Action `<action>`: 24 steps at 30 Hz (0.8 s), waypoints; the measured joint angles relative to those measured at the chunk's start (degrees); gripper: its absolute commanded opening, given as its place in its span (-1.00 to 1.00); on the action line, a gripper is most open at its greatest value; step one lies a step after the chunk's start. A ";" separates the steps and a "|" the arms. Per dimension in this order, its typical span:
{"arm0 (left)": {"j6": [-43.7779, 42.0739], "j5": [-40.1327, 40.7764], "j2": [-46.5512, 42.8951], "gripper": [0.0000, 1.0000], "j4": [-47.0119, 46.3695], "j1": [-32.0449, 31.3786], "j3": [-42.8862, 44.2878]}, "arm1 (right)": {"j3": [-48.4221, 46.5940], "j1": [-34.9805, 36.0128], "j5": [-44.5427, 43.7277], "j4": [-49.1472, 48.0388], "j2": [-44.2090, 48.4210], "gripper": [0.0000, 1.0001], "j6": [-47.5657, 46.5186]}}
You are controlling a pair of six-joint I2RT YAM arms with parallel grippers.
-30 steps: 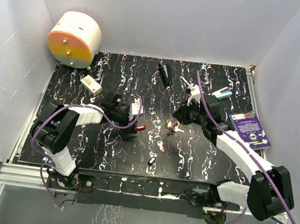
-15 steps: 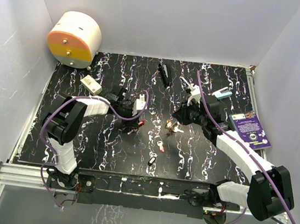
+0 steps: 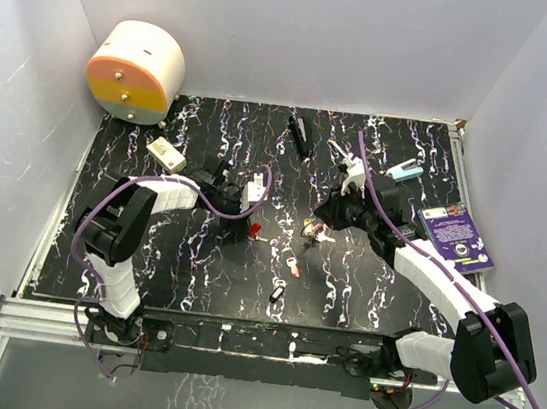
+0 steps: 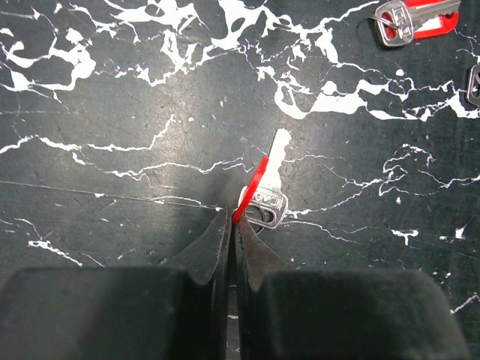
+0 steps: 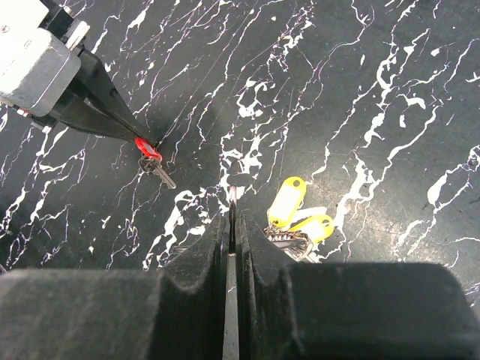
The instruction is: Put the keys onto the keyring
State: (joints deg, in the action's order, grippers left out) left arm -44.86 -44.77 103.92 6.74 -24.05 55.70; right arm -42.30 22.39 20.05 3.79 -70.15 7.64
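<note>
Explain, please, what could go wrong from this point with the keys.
The left gripper pinches the red key only by its head's edge, so it could pivot or drop. The right gripper holds what looks like the keyring edge-on, with yellow-tagged keys crowding it; threading could snag.

The surface [image 4: 112,112] is black, veined with white marbling. At the black left hand [image 4: 231,225], a key [image 4: 264,187] has a red head and silver blade. In the black right hand [image 5: 232,219], the keyring [image 5: 232,195] is silver, and the keys [image 5: 289,204] beside it are yellow-headed. The drum [image 3: 135,70] is cream, banded orange and yellow.
</note>
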 measured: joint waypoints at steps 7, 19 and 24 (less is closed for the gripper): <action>3.02 0.59 -2.08 -1.00 3.04 0.00 0.02 | 0.00 0.00 0.04 -0.20 0.02 -0.85 0.02; 12.98 -2.47 -4.50 -1.00 6.75 0.00 6.29 | 0.00 0.00 2.91 -0.20 2.51 -0.84 0.04; 18.67 -4.68 -4.50 -1.00 9.75 0.00 11.39 | 0.00 0.96 5.03 -0.79 3.48 -0.85 0.72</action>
State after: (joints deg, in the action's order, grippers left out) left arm -26.20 -49.45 99.42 16.49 -24.05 67.09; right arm -42.30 23.35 25.08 3.01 -66.67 8.36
